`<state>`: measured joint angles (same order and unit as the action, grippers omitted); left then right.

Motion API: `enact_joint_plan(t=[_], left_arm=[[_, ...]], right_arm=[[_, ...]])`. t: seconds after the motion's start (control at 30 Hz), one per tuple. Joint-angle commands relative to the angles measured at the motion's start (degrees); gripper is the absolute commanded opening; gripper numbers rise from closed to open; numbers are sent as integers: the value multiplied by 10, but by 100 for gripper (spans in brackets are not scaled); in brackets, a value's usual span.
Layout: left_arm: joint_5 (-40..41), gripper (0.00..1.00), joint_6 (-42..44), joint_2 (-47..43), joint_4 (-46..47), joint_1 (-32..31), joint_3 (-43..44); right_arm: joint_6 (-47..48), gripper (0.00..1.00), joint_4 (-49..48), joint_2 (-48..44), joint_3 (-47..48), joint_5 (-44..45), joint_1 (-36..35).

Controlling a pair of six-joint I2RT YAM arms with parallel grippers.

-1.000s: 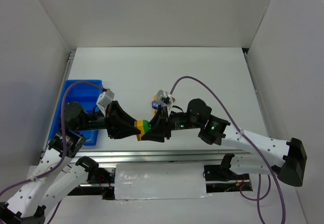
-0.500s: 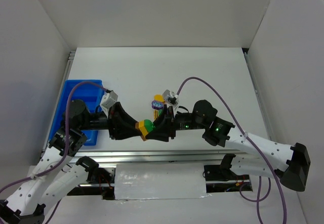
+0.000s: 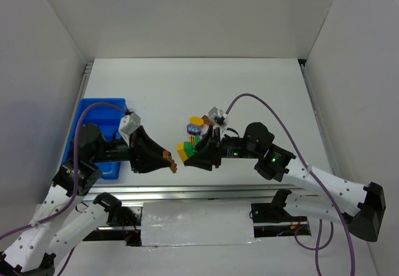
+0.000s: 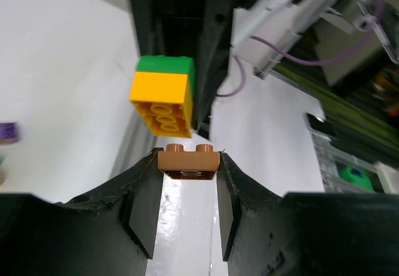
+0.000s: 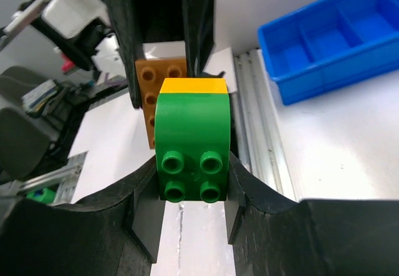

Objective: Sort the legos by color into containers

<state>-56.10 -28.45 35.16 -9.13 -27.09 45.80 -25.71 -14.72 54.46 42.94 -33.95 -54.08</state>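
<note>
The wide white tabletop [image 3: 249,89] fills the floor of the white-walled booth; at its left side lies the rectangular bright blue plastic tray [image 3: 106,115], its compartments set apart by blue dividers, and I cannot see from here whether any brick lies in it; the white-and-black left arm [image 3: 75,182] reaches across the front of the tray towards the middle, and the white-and-black right arm [image 3: 312,179] reaches in from the other side to meet it, a purple cable looping over each; the two sets of jaws point at one another high above the near part of the tabletop, close together but not touching; the right jaws are closed on a rounded green plastic brick [image 5: 193,145], studs facing the wrist, with a yellow plastic brick [image 4: 161,89] joined to its far end; the left jaws are clamped on a small flat brown-orange plastic brick [image 4: 188,162], studs up, a clear gap between it and the yellow one; just beyond the right jaws, a tiny purple piece [image 3: 192,128] and a tiny yellow piece [image 3: 197,121] lie loose on the tabletop, side by side.
</note>
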Motion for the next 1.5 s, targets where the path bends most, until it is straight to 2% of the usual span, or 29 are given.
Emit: enact_joint_plan(t=[0.0, 0.03, 0.07, 0.17, 0.2, 0.23, 0.3, 0.33, 0.37, 0.43, 0.5, 0.53, 0.63, 0.73, 0.93, 1.1, 1.3, 1.43, 1.47], left_arm=[[146, 0, 45, 12, -88, 1, 70], [190, 0, 48, 19, -105, 1, 79], [270, 0, 49, 30, -121, 1, 89], [415, 0, 23, 84, -189, 3, 137], [534, 0, -5, 121, -227, 5, 167], [587, 0, -19, 141, -246, 11, 183], [717, 0, -52, 204, -300, 49, 227], [747, 0, -89, 220, -314, 74, 240], [761, 0, -106, 244, -321, 135, 249], [780, 0, -153, 259, -310, 215, 250], [792, 0, -183, 269, -279, 256, 232], [789, 0, -194, 278, -252, 298, 229], [766, 0, -225, 335, -189, 350, 212], [773, 0, -253, 401, -130, 370, 191], [793, 0, -277, 439, -16, 383, 155], [776, 6, -261, 468, 86, 403, 127], [726, 9, -274, 536, 118, 425, 130], [721, 21, -289, 553, 135, 425, 116], [721, 31, -291, 555, 150, 425, 108]], right_arm=[[27, 0, 44, -42, 2, 78, 13], [31, 0, 53, -57, 0, 106, 28], [32, 0, 62, -64, 0, 110, 35], [39, 0, 92, -78, 2, 117, 43], [38, 0, 94, -80, 0, 115, 44], [37, 0, 94, -80, 0, 115, 45], [34, 0, 87, -81, -6, 108, 44], [30, 0, 86, -81, -8, 107, 44], [30, 0, 81, -81, -10, 106, 44], [27, 0, 79, -85, -15, 101, 44], [27, 0, 76, -88, -18, 93, 44], [27, 0, 74, -89, -19, 87, 44], [26, 0, 73, -91, -26, 78, 44], [22, 0, 69, -103, -40, 67, 43], [25, 0, 77, -127, -57, 61, 43], [35, 0, 92, -135, -55, 50, 43], [49, 0, 123, -146, -49, 50, 43], [55, 0, 130, -152, -49, 51, 43], [56, 0, 127, -150, -50, 48, 42]])
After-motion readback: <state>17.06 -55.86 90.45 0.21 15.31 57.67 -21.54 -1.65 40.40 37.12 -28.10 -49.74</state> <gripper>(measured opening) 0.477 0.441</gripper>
